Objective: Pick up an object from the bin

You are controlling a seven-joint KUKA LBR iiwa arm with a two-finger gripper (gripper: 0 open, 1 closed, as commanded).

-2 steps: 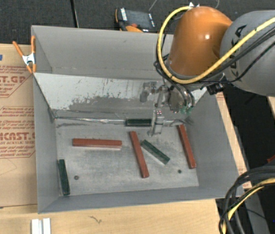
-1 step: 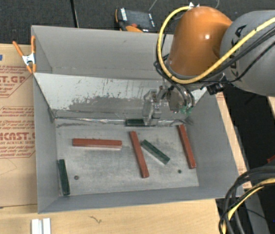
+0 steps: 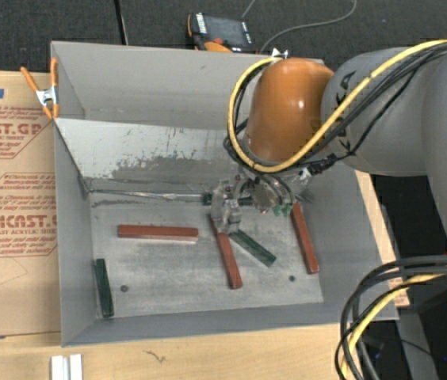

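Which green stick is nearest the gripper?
The green stick right behind the gripper, partly hidden by it; the other green sticks lie just below the gripper and far left.

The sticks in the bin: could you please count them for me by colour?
Red sticks: 3
Green sticks: 3
Total: 6
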